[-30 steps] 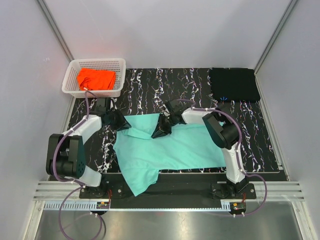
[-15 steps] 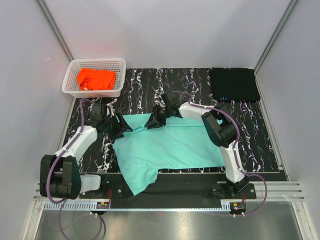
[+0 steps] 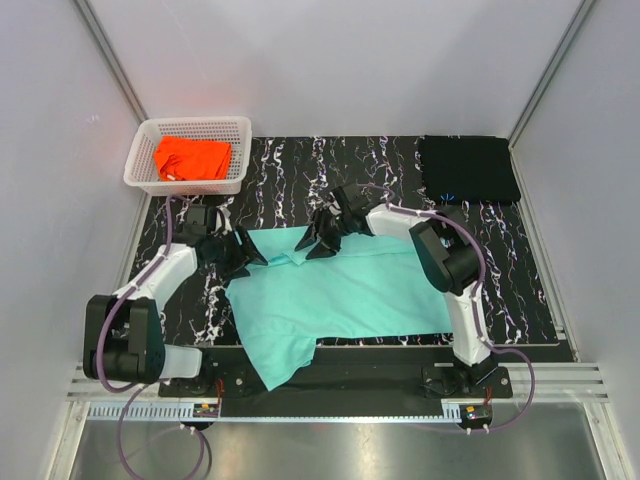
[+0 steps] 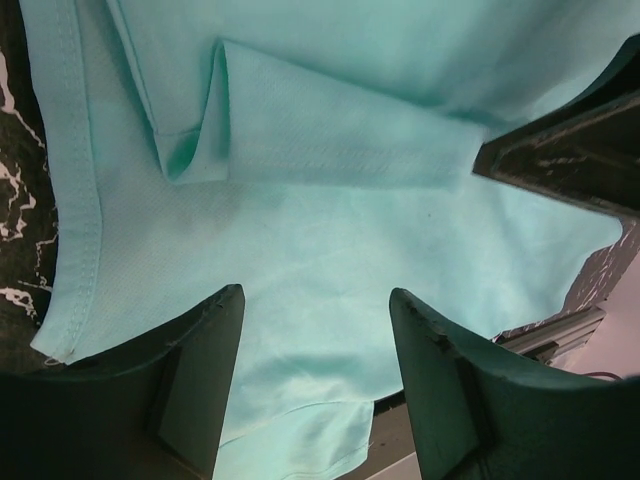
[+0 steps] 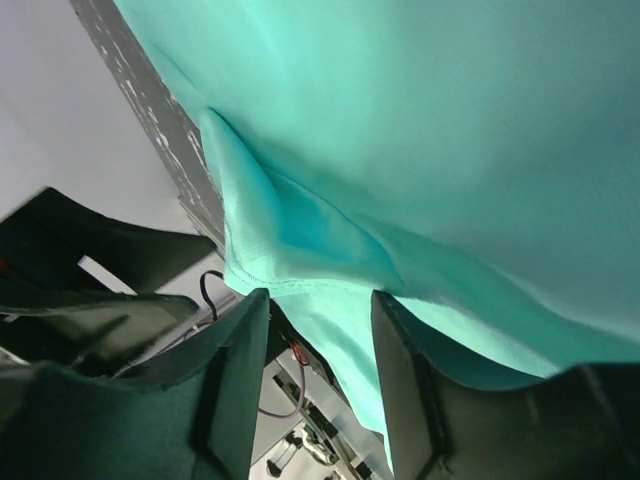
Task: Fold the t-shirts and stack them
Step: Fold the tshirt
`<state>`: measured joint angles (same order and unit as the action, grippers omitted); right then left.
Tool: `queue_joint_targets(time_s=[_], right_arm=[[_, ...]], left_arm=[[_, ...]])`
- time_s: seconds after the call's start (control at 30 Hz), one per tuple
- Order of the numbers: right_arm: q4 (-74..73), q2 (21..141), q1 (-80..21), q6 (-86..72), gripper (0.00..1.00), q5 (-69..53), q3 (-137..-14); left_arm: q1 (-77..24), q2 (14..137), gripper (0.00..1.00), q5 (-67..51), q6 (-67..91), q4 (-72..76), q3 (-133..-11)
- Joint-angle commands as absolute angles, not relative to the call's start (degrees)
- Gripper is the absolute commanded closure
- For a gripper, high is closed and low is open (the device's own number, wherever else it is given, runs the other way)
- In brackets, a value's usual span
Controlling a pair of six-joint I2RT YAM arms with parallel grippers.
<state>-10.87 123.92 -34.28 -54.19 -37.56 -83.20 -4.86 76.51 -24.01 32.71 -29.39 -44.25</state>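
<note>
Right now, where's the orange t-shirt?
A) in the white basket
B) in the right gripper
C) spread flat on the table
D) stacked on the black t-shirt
A: the orange t-shirt lies bunched inside the white basket. The mint t-shirt is the one spread out, and the black t-shirt sits alone at the far right corner.

1. There are three t-shirts: one mint-teal t-shirt, one orange t-shirt and one black t-shirt.
2. There is one white basket.
3. There is one table, black with white veins.
4. There are two robot arms: the left arm and the right arm.
5. There are two grippers, the left gripper and the right gripper, each with two fingers.
</note>
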Motion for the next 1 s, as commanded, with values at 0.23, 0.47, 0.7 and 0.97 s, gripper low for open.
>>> queue_joint_targets(time_s=[0.23,0.47,0.7,0.97], right_arm=[[2.0,115.05,-34.63,-61.42,0.44,-37.44,-71.54],[9.48,115.57,-35.51,-65.21,0.59,-36.47,-66.54],[16.95,118.56,-36.65,-68.55,0.67,-36.57,-64.6],[16.0,119.88,-37.62,-68.64,0.64,-34.46,-65.74]], left_arm=[[-4.66,79.89,0.34,-23.82,30.76,-27.86,-47.72],[-4.13,80.77,0.37,-21.8,30.06,-27.86,-48.78],[-3.17,82.27,0.41,-21.88,29.88,-27.77,-50.27],[-2.46,83.32,0.42,-22.15,29.53,-27.95,-50.19]])
